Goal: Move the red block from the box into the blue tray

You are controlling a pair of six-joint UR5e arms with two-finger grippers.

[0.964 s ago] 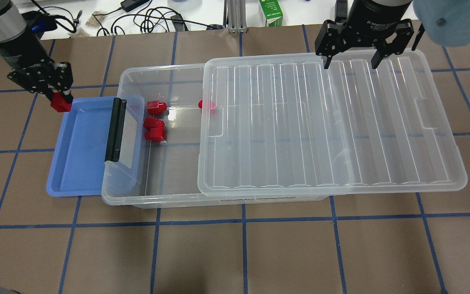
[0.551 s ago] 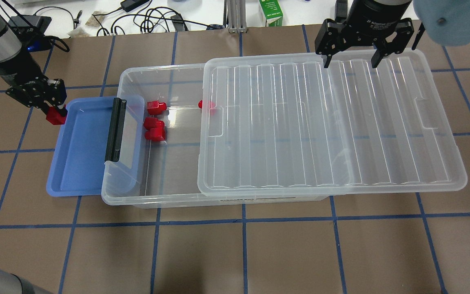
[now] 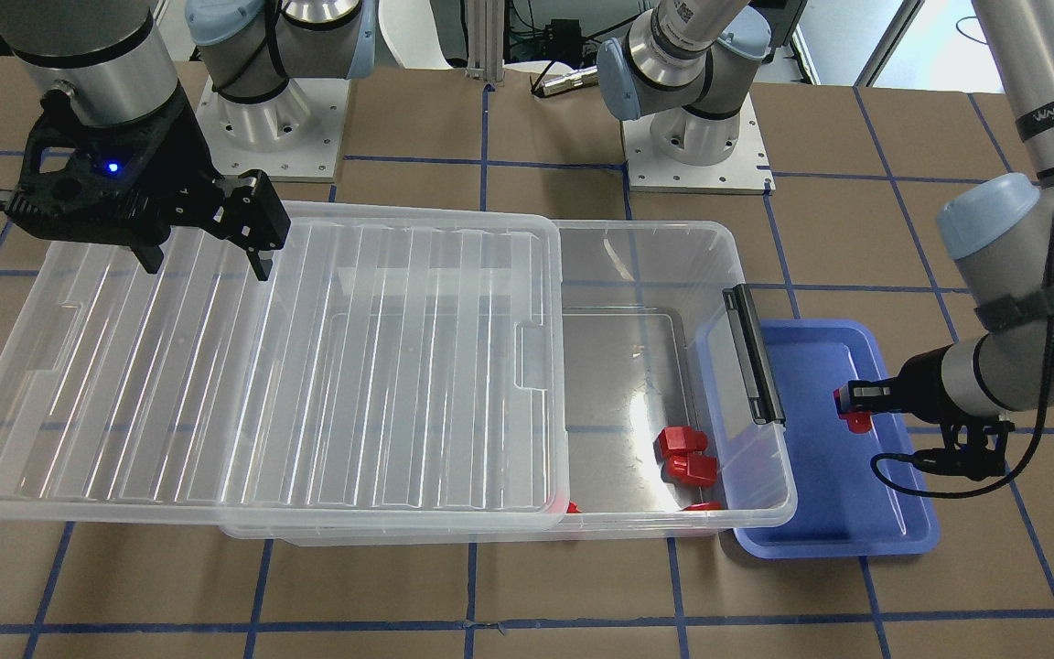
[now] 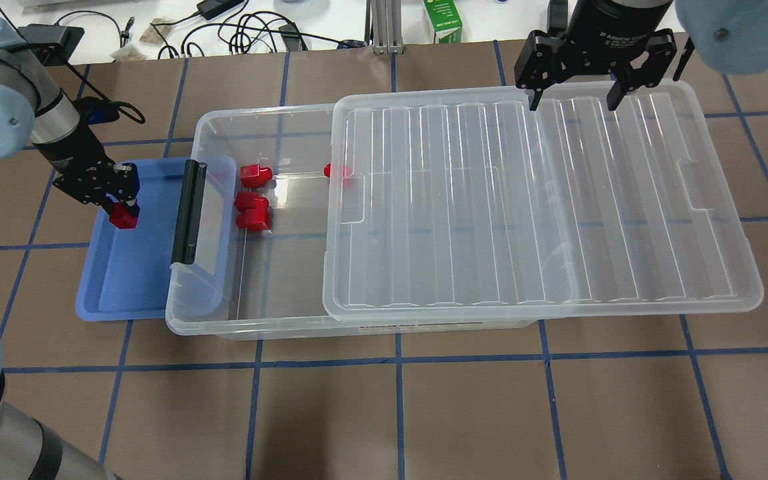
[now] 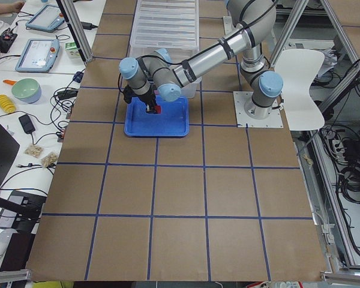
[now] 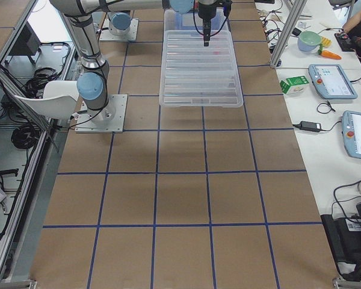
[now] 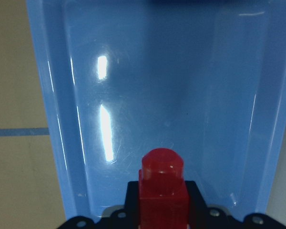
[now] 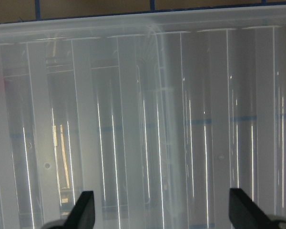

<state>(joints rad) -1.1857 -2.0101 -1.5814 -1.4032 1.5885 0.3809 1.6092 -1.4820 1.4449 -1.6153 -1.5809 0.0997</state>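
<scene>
My left gripper (image 4: 123, 215) is shut on a red block (image 4: 124, 217) and holds it well above the floor of the blue tray (image 4: 124, 287). In the left wrist view the block (image 7: 162, 191) sits between the jaws over the tray (image 7: 181, 86). It also shows in the front view (image 3: 853, 419). The clear box (image 4: 277, 293) has its ribbed lid (image 4: 531, 200) slid to the right. Three more red blocks (image 4: 253, 199) lie in its open left end, and another (image 4: 337, 171) lies at the lid's edge. My right gripper (image 4: 574, 100) is open above the lid's far edge.
The box's black latch bar (image 4: 187, 212) overhangs the tray's right side. A green carton (image 4: 443, 20) and cables lie beyond the table's far edge. Brown table (image 4: 397, 413) with blue tape lines spreads in front of the box.
My left gripper has moved with the red block from outside the tray's far left corner to the right and nearer, over the tray's inside. The right gripper has not moved.
</scene>
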